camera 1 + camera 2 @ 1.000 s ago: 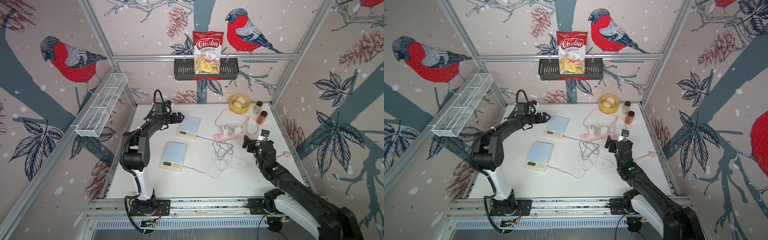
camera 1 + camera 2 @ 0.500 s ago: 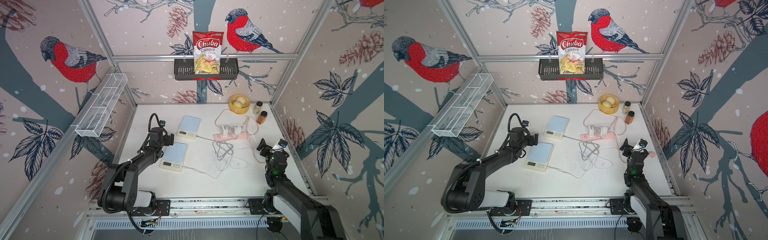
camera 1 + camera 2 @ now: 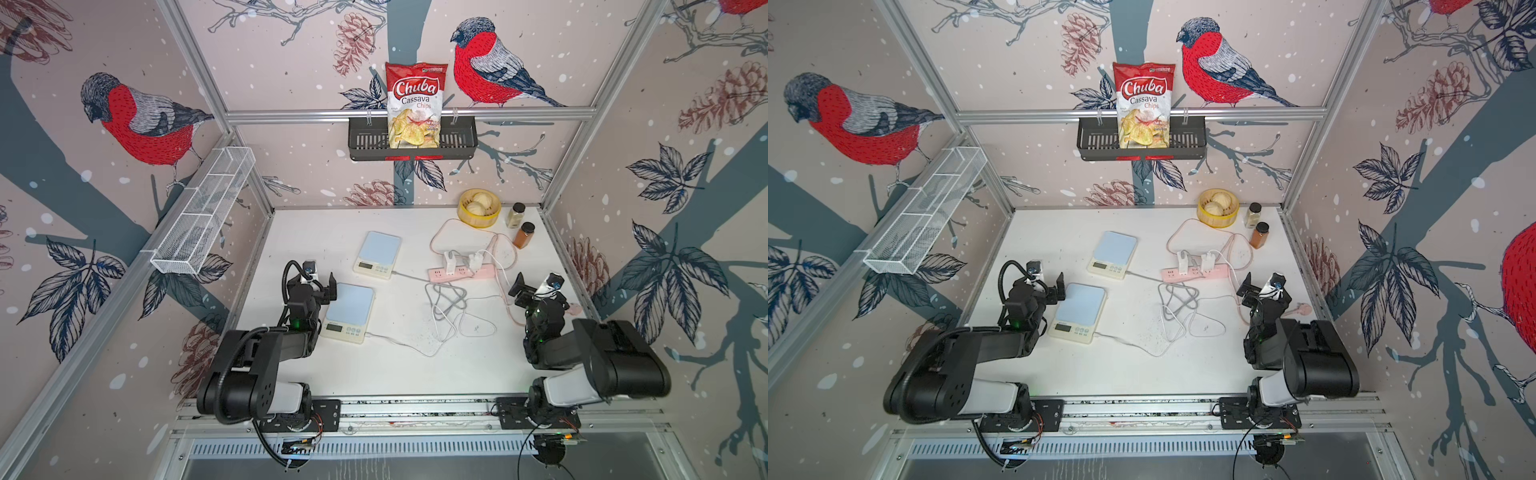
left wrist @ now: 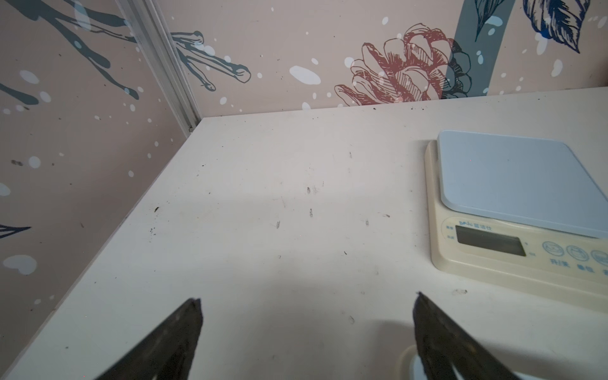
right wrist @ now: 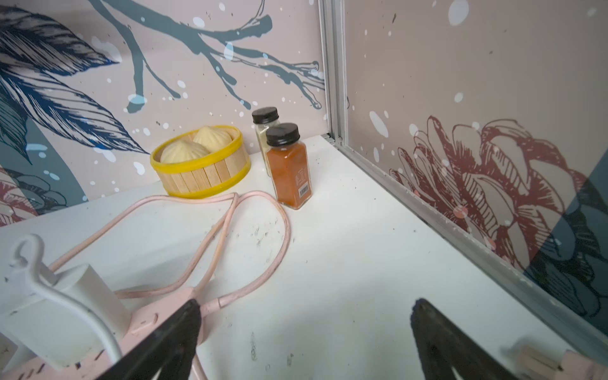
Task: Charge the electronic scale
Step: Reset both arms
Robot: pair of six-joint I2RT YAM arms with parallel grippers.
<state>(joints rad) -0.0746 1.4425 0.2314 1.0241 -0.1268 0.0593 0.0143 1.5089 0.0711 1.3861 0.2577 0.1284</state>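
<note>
Both top views showed a white worktop [image 3: 478, 374] carrying two electronic scales, each with a pale blue platform. The near scale [image 3: 350, 312] lay just right of your left end effector [image 3: 321, 287]. The far scale [image 3: 378, 254] sat beyond it.

To their right lay a pink power strip [image 3: 461, 273] with two white chargers [image 3: 449, 261] standing in its sockets. A white cable [image 3: 399, 344] left the near scale's right corner and ran into the loose tangle below the strip. A second cable [image 3: 409, 276] ran from the far scale toward the strip.

Your left end effector was released, its jaws spread wide over bare worktop and grasping nothing. Your right end effector [image 3: 536, 291] hung near the strip's right end, apart from it, also spread wide and empty. Both arms sat folded low at the near edge.

The charging looked essentially finished, since each scale seemed wired to a charger. Left to check was whether the plugs were fully seated, which was too small to tell. In the left wrist view the far scale's display showed blank, so you had no visible sign of charging.
</note>
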